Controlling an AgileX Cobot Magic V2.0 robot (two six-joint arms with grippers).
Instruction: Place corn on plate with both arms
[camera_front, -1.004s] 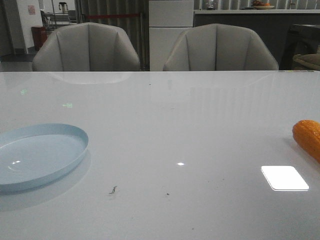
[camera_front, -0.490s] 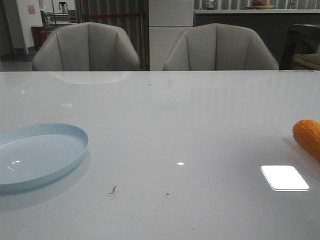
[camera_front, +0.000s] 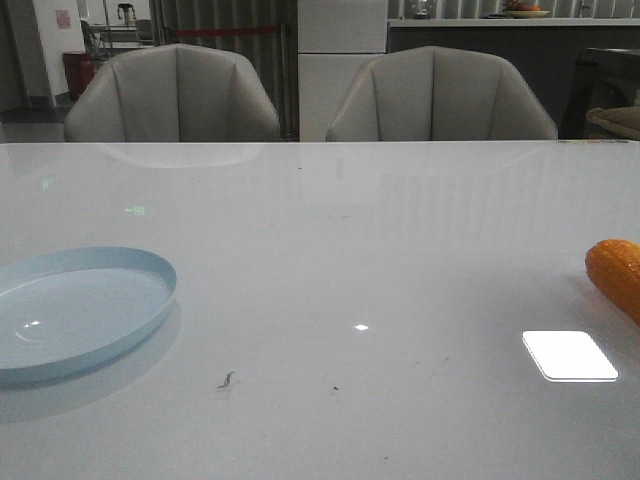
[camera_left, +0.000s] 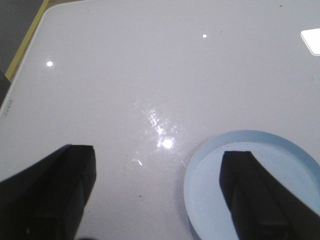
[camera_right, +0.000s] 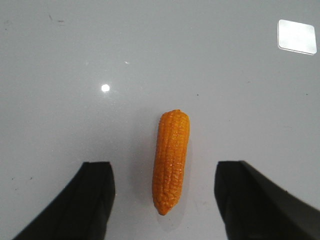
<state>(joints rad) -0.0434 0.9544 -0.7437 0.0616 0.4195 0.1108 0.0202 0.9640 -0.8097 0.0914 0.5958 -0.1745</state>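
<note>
Glossy white table (camera_front: 380, 250) fills the front view, with 2 grey armchairs (camera_front: 172, 95) drawn up along its far edge and a dim room with a counter behind them. Near the table's left edge sits the pale-blue plate (camera_front: 85, 310), bare inside; at the far right edge lies the orange corn (camera_front: 615, 275), cut off by the frame, well apart from the plate. Between them the tabletop carries only a few dark specks (camera_front: 226, 379) and a bright rectangular light reflection (camera_front: 569, 355), so nothing lies between the 2.

Neither arm shows in the front view; only the wrist cameras reveal them. From the left wrist, the left gripper (camera_left: 157, 192) hangs above the table with its fingers spread wide, 1 finger in front of the plate's rim (camera_left: 240, 136). From the right wrist, the right gripper (camera_right: 164, 200) is likewise spread, holding nothing, and the whole corn (camera_right: 171, 160) lies on the table in line with the gap between its fingers, tapered tip toward the camera.

Compared with the front view 1 second ago, plate and corn lie exactly where they were.
</note>
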